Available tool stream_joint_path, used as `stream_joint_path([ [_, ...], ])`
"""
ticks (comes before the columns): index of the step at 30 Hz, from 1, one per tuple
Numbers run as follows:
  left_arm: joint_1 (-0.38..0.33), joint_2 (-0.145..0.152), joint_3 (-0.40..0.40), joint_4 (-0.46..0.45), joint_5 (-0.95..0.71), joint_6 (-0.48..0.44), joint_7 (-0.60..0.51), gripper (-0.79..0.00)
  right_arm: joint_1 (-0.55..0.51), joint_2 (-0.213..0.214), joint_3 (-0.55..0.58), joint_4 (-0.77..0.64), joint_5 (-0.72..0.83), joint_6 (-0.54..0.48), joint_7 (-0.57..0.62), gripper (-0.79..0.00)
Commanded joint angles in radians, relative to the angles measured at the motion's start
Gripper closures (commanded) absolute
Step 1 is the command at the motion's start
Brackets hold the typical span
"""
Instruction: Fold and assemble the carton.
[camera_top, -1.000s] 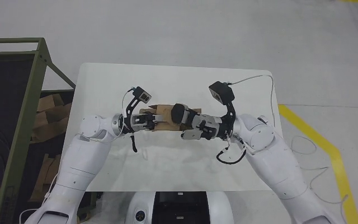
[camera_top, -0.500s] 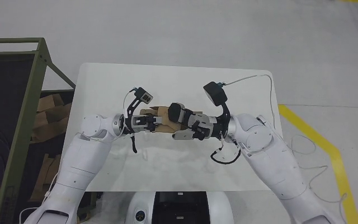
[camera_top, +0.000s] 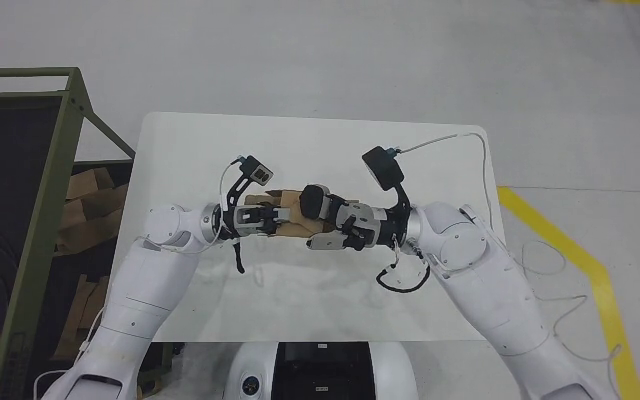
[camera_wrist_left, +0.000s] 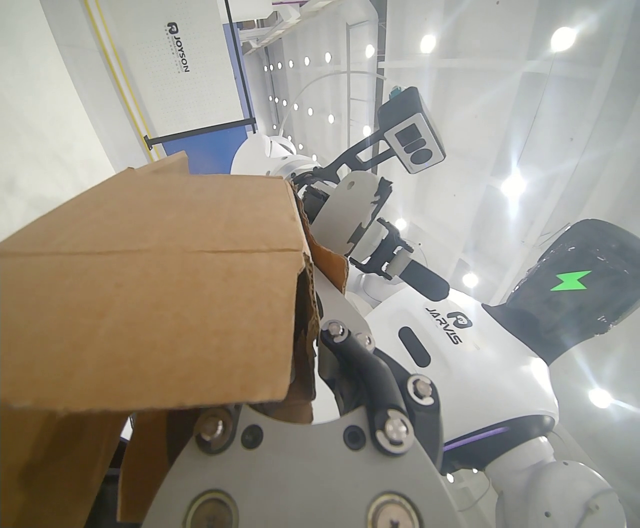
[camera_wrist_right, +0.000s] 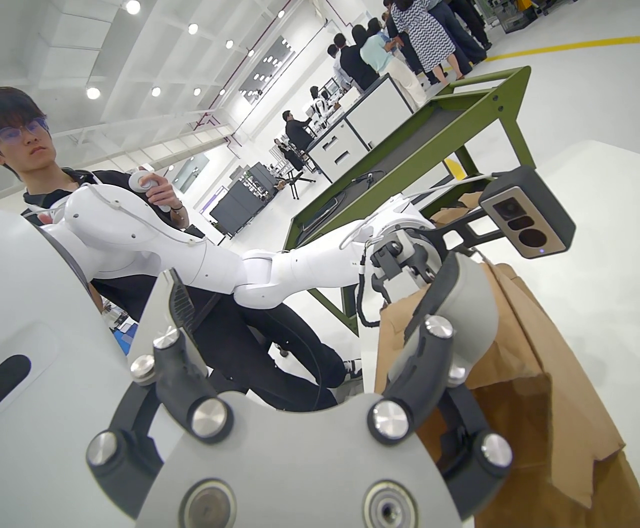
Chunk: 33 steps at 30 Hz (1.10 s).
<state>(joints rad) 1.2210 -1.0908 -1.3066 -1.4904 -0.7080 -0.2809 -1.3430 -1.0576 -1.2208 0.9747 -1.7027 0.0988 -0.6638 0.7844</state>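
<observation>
Left gripper (camera_top: 262, 217) is pinching the brown cardboard carton (camera_wrist_left: 150, 280) (likely light, crushable; grip near creases); right gripper (camera_top: 320, 220) is gaping wide.

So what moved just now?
The right claw slid sideways, farther over the carton and closer to the left claw. Most of that happened early on, and then it nearly stopped. Nothing was grabbed or let go. The left claw kept its hold on the carton's other end, and the carton stayed where it was.
</observation>
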Motion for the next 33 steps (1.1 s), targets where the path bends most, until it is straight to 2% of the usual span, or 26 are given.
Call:
stream_joint_path([
  [1, 0.0, 0.0, 0.0, 0.0, -0.001, 0.0, 0.0, 0.0, -0.002, 0.001, 0.002, -0.001, -0.001, 0.0, -0.001, -0.785],
  [13, 0.001, 0.003, 0.004, -0.001, -0.005, 0.004, 0.001, 0.0, -0.013, 0.008, 0.032, -0.02, -0.017, -0.034, -0.022, -0.785],
  [25, -0.005, 0.004, 0.002, 0.013, -0.062, 0.022, -0.026, 0.0, -0.099, 0.041, 0.181, -0.069, -0.03, -0.154, -0.052, -0.785],
  [33, -0.026, 0.0, 0.013, 0.054, -0.169, 0.078, -0.098, 0.0, -0.181, 0.062, 0.285, -0.141, -0.203, -0.156, -0.072, -0.785],
])
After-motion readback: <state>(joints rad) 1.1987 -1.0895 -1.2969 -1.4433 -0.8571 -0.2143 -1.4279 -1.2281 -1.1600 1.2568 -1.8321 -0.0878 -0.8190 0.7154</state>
